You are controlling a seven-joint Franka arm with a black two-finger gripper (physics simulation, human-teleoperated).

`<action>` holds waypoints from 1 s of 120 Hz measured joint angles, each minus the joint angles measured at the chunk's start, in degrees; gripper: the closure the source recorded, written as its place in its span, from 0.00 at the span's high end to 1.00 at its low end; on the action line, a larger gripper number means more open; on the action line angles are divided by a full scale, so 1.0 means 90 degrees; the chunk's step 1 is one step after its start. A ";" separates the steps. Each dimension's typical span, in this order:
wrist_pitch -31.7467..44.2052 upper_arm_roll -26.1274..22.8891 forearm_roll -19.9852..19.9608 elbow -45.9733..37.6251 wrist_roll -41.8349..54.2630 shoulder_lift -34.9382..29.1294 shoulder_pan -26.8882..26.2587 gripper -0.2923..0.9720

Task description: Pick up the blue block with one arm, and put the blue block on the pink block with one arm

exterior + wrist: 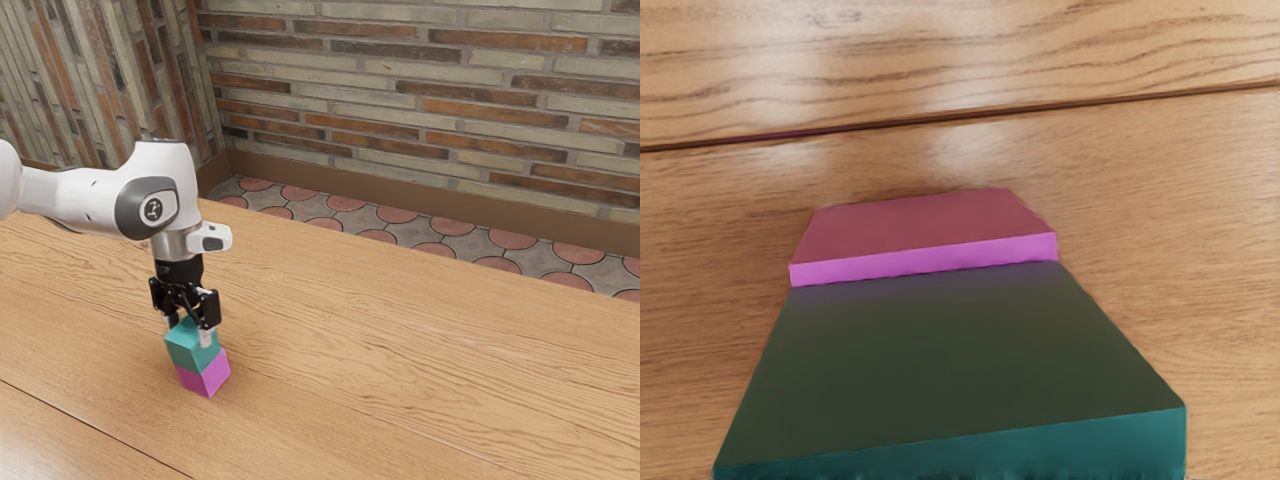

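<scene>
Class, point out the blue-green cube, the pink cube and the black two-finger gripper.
Blue-green cube [183,346]: exterior view, on its near side face.
Pink cube [920,232]: wrist view, on its top face.
Black two-finger gripper [190,324]: exterior view, midway between its fingertips.

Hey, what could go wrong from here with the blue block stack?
The blue block looks offset on the pink block: a pink strip shows past it in the wrist view, so it may tip on release. The gripper has its fingers on the blue block's top part; rising before fully opening could drag it off.
</scene>
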 joint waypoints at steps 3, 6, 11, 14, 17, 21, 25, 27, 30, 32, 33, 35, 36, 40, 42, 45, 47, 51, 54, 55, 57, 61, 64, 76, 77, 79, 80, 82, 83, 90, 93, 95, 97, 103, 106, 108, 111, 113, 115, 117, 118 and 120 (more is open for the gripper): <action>0.0001 -0.0003 0.0003 0.0000 -0.0002 -0.0003 -0.0005 0.68; 0.0003 -0.0007 0.0013 0.0002 -0.0002 -0.0016 -0.0008 0.69; 0.0005 -0.0047 0.0037 0.0006 0.0014 -0.0063 0.0014 0.71; 0.0005 -0.0083 0.0050 0.0008 0.0051 -0.0108 0.0029 0.71; 0.0006 -0.0107 0.0060 0.0029 0.0106 -0.0167 0.0035 0.72; 0.0002 -0.0134 0.0069 0.0051 0.0197 -0.0289 0.0047 0.73; -0.0003 -0.0153 0.0074 0.0064 0.0294 -0.0411 0.0046 0.73; -0.0007 -0.0161 0.0077 0.0069 0.0350 -0.0491 0.0044 0.73; -0.0013 -0.0169 0.0079 0.0076 0.0442 -0.0619 0.0035 0.74; -0.0017 -0.0178 0.0081 0.0079 0.0508 -0.0713 0.0034 0.74; -0.0020 -0.0185 0.0082 0.0083 0.0543 -0.0761 0.0036 0.74; -0.0033 -0.0201 0.0083 0.0116 0.0619 -0.0854 0.0044 0.74; -0.0042 -0.0210 0.0084 0.0140 0.0658 -0.0895 0.0047 0.75; -0.0107 -0.0271 0.0087 0.0326 0.0824 -0.1010 0.0066 0.75; -0.0152 -0.0319 0.0089 0.0447 0.0913 -0.1048 0.0078 0.75; -0.0245 -0.0395 0.0093 0.0654 0.1051 -0.1125 0.0085 0.75; -0.0310 -0.0451 0.0097 0.0783 0.1145 -0.1172 0.0076 0.75; -0.0453 -0.0568 0.0156 0.1078 0.1335 -0.1241 0.0017 0.76; -0.0586 -0.0688 0.0221 0.1336 0.1476 -0.1273 -0.0032 0.76; -0.0637 -0.0723 0.0240 0.1436 0.1522 -0.1280 -0.0057 0.76; -0.0740 -0.0773 0.0275 0.1627 0.1612 -0.1291 -0.0135 0.76; -0.0965 -0.0811 0.0358 0.2066 0.1785 -0.1297 -0.0383 0.76; -0.1130 -0.0809 0.0418 0.2363 0.1908 -0.1285 -0.0608 0.76; -0.1660 0.0407 0.0550 0.3256 0.2337 -0.1037 -0.2519 0.76; -0.1694 0.0510 0.0558 0.3300 0.2365 -0.1023 -0.2658 0.76; -0.1758 0.0693 0.0574 0.3380 0.2418 -0.1000 -0.2905 0.76; -0.1790 0.0784 0.0582 0.3420 0.2444 -0.0988 -0.3027 0.76; -0.1852 0.0979 0.0597 0.3501 0.2495 -0.0964 -0.3280 0.76; -0.1882 0.1110 0.0604 0.3537 0.2519 -0.0953 -0.3438 0.76; -0.2059 0.1996 0.0640 0.3684 0.2678 -0.0874 -0.4477 0.77; -0.2121 0.2224 0.0652 0.3712 0.2725 -0.0831 -0.4753 0.77; -0.2158 0.2334 0.0659 0.3725 0.2753 -0.0805 -0.4889 0.77; -0.2192 0.2417 0.0666 0.3733 0.2781 -0.0783 -0.4995 0.77; -0.2280 0.2551 0.0678 0.3743 0.2859 -0.0744 -0.5187 0.77; -0.2316 0.2582 0.0681 0.3745 0.2896 -0.0734 -0.5244 0.77; -0.2338 0.2592 0.0684 0.3746 0.2920 -0.0730 -0.5269 0.77; -0.2368 0.2602 0.0686 0.3748 0.2954 -0.0726 -0.5303 0.77; -0.2386 0.2607 0.0688 0.3748 0.2977 -0.0724 -0.5323 0.77; -0.2402 0.2610 0.0688 0.3749 0.2998 -0.0723 -0.5342 0.77; -0.2417 0.2611 0.0688 0.3748 0.3019 -0.0722 -0.5358 0.77; -0.2424 0.2612 0.0688 0.3746 0.3029 -0.0722 -0.5367 0.77; -0.2438 0.2614 0.0688 0.3745 0.3049 -0.0719 -0.5384 0.77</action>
